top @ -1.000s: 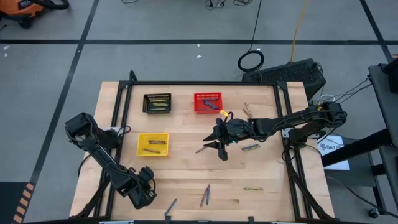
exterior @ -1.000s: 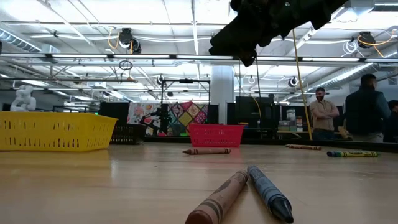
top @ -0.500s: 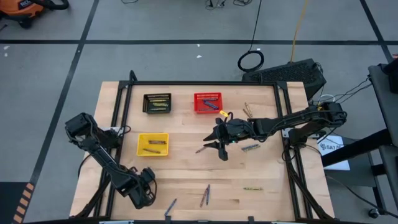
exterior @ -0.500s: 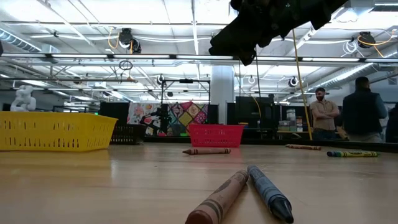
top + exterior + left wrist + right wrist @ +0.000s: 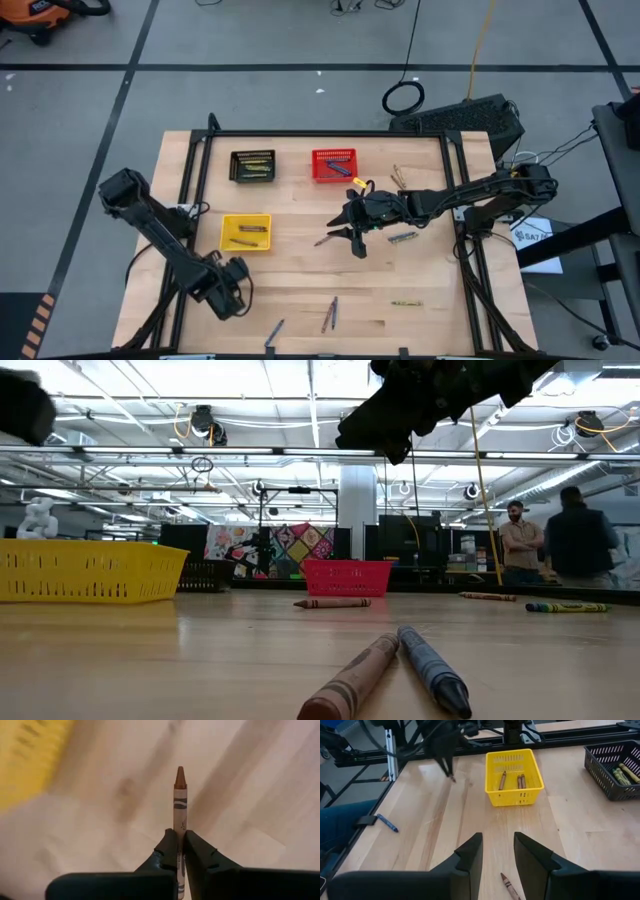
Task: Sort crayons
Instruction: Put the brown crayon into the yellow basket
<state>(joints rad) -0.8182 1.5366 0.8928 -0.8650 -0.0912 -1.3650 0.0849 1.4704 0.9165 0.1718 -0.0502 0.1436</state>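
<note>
My left gripper [image 5: 228, 290] is shut on a brown crayon [image 5: 179, 800] above the table's near left part, near the yellow basket [image 5: 246, 232]; it also shows in the right wrist view [image 5: 449, 770]. My right gripper [image 5: 496, 851] is open and empty, above the table's middle [image 5: 352, 238], over a loose brown crayon [image 5: 509, 885] that lies flat on the wood. The yellow basket [image 5: 514, 777] holds brown crayons, the black basket [image 5: 616, 770] yellow-green ones, and the red basket [image 5: 333, 164] blue ones. My left gripper pinches the brown crayon's wrapped rear part [image 5: 179, 847] between its two fingers. The fingers lie along the crayon, and its pointed tip [image 5: 180, 772] sticks out past the fingertips. The crayon is lifted clear of the table.
Loose crayons lie on the wood: a brown and a blue pair [image 5: 330, 314] near the front edge, a blue one [image 5: 274, 330], yellow-green ones [image 5: 405, 302] [image 5: 402, 237], and a few at the far right [image 5: 400, 178]. People stand in the room beyond the table [image 5: 578, 545].
My left gripper has moved up and toward the table's far edge, nearer the yellow basket, now shut on the brown crayon. My right gripper has kept still.
</note>
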